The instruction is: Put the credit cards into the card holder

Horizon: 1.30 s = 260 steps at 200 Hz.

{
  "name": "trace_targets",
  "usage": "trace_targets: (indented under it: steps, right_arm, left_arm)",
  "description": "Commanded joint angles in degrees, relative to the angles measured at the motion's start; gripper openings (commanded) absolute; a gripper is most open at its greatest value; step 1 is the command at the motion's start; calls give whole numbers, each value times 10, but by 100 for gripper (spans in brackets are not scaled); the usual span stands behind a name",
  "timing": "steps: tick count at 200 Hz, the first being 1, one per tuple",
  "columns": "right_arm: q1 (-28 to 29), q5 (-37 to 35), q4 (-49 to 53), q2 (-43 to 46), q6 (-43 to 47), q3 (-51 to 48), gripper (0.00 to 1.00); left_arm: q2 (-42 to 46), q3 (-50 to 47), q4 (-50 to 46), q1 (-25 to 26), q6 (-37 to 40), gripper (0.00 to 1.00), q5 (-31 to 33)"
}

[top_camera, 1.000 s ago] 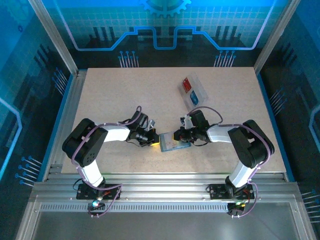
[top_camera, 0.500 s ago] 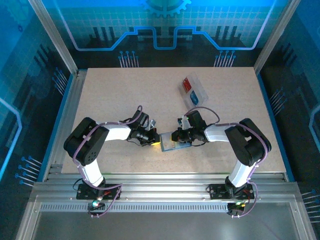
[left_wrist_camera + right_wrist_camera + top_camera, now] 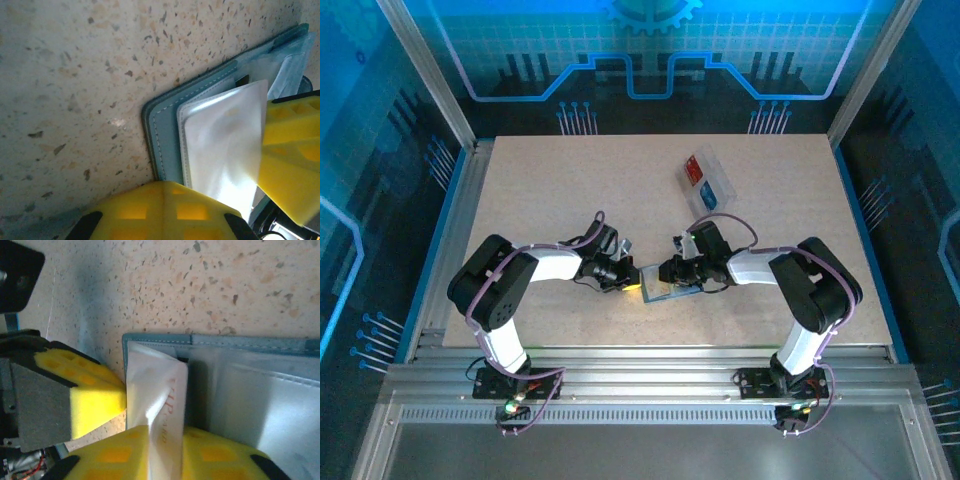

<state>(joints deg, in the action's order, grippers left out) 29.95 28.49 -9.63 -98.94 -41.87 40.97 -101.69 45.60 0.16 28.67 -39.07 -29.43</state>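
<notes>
We judge this to be the opening step: the card holder lies spread on the worktop, toward 6 o'clock of its centre, and both arms are working at its pockets. The left pincer, at the holder's 9 o'clock, is clamped shut on the card holder, pinching it by its outer edge. The right pincer reaches in from 3 o'clock. Its two yellow fingers sit either side of a pale inner leaf, with the jaws a little apart.

Neither card is in hand. The red card and the blue card lie in a clear tray, well apart from the holder at its 1 o'clock.

Next, we think, one arm must keep the pocket held apart while the other goes for a card. A thin, flat card will want a careful pinch at its edge.

The worktop is pale speckled stone-effect board, matte. Aluminium rails frame it, and blue-lit panels with a circuit pattern wall it in.
</notes>
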Motion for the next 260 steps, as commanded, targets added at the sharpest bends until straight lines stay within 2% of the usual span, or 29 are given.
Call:
trace_targets:
  steps: [1,85,138,179,202,216,260]
  right_arm:
    - [14,-22,43,2,7,-4,31]
    - [15,-57,102,35,15,10,51]
    - [29,-100,163,54,33,34,54]
    - [46,-171,240,91,60,62,54]
    - [60,-227,286,124,82,82,58]
    - [63,-276,319,131,101,91,55]
    - [63,-372,396,73,157,179,32]
  left_arm:
    - [-25,8,-16,11,-1,5,17]
    - [-25,8,-17,11,-2,5,16]
    - [-28,9,-16,11,-2,5,16]
    - [-28,10,-18,11,-1,5,17]
    - [-28,11,-20,11,0,5,17]
    - [-27,11,-20,11,0,5,17]
    - [-25,10,-21,11,0,5,17]
